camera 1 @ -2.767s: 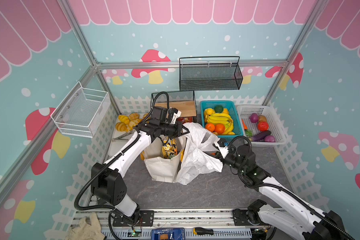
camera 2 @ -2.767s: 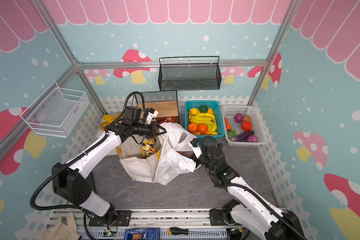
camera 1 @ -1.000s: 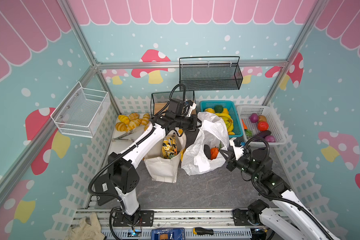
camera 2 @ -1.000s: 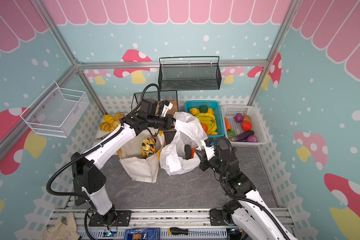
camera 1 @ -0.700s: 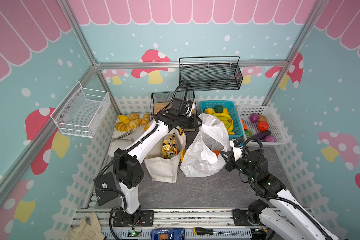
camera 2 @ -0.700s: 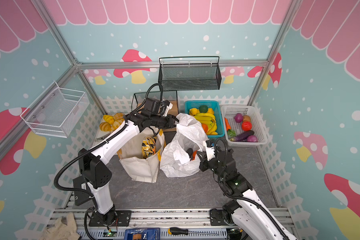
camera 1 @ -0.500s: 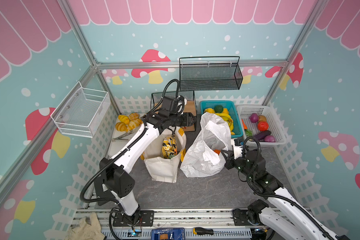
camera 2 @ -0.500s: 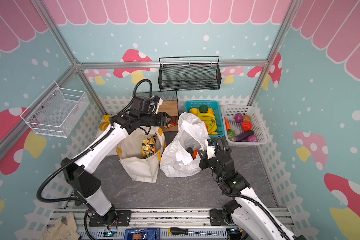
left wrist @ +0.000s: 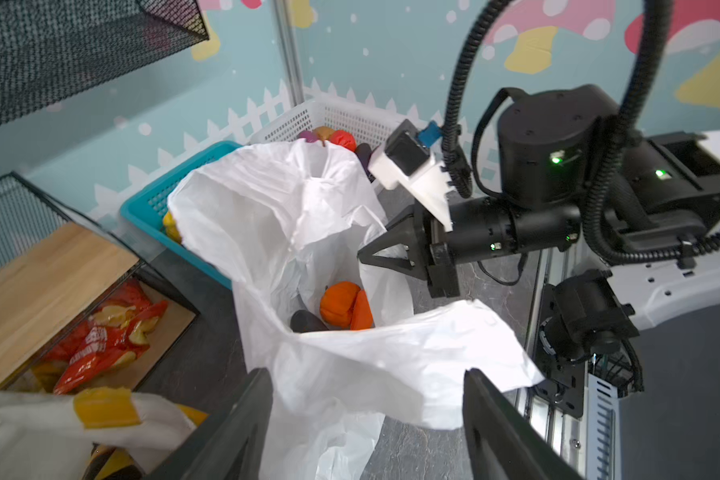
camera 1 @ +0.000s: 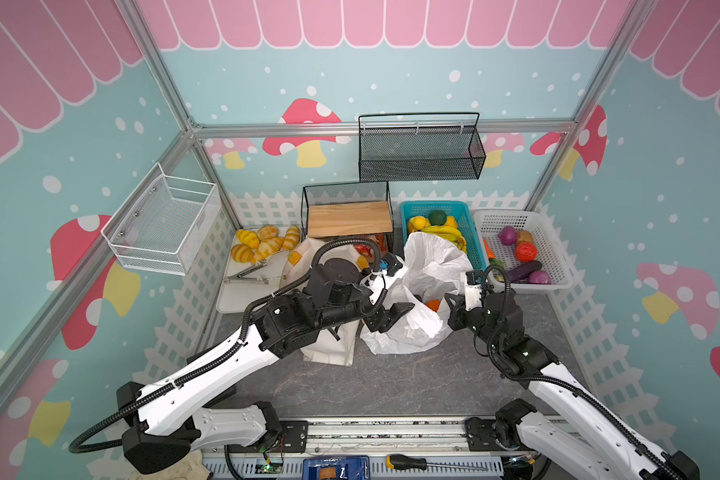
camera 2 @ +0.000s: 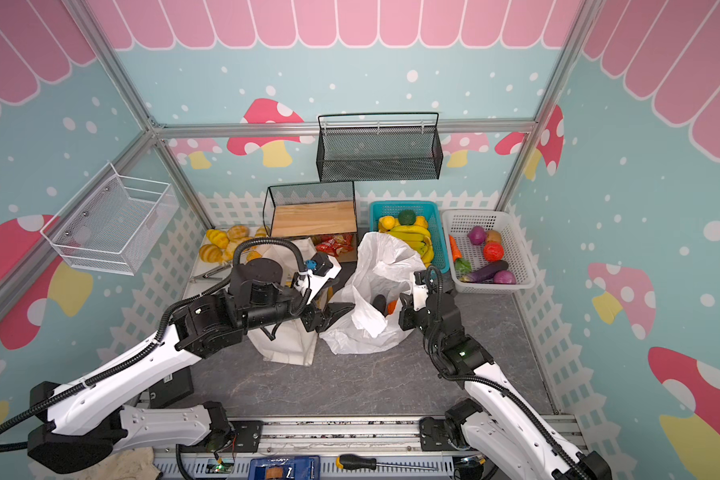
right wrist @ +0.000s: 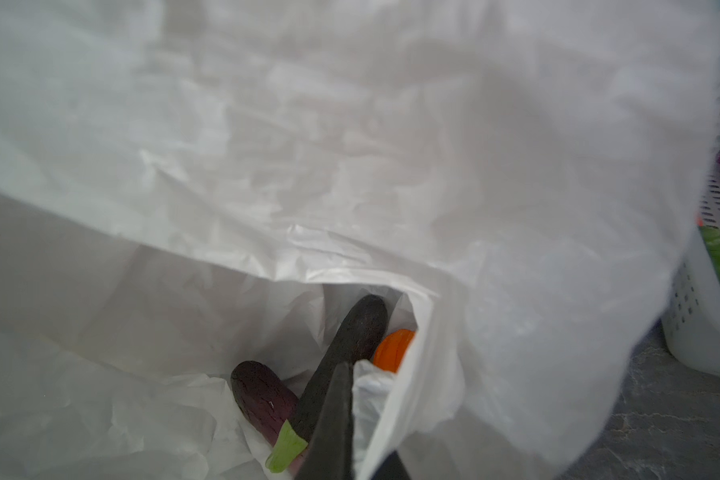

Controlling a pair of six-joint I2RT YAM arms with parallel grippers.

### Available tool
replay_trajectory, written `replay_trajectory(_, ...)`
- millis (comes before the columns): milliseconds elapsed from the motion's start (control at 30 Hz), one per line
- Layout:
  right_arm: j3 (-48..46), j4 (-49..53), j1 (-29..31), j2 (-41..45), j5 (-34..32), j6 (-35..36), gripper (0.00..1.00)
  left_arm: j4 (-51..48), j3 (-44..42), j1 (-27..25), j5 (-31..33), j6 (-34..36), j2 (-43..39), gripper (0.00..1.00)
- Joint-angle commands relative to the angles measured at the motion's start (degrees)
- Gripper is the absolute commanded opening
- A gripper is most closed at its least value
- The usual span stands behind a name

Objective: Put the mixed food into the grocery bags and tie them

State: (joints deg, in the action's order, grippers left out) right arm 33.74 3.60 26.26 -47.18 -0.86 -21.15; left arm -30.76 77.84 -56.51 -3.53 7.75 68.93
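The white plastic bag (camera 1: 429, 266), pumpkin (left wrist: 339, 301) inside, stands beside the tote (camera 1: 331, 351). The right gripper (left wrist: 364, 257) pinches its rim; the left gripper (left wrist: 366, 372), jaws spread, should take the loose flap (left wrist: 412, 365) deep.

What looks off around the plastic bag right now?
Nothing is spilled. The white plastic bag sags lopsided: the right gripper pinches one rim edge, while the opposite flap droops loose between the jaws of the open left gripper. The pumpkin lies inside.
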Motion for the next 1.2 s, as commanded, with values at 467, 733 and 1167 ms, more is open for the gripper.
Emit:
replay_trajectory(467, 0.71, -0.11, -1.56, -0.55, 0.87, 1.55, 0.06, 8.02, -1.19, -12.85, 11.72, 25.49, 8.44, 0.85)
replay_trajectory(733, 0.69, -0.09, -1.84, -0.97, 1.31, 1.63, 0.06, 14.63, -4.76, -13.89, 20.27, 29.65, 11.87, 0.82)
replay_trajectory(1167, -2.89, -0.68, -2.1, 5.04, -1.51, 2.38, 0.19, 27.15, -12.22, -7.32, 9.85, 10.52, 5.26, 0.16)
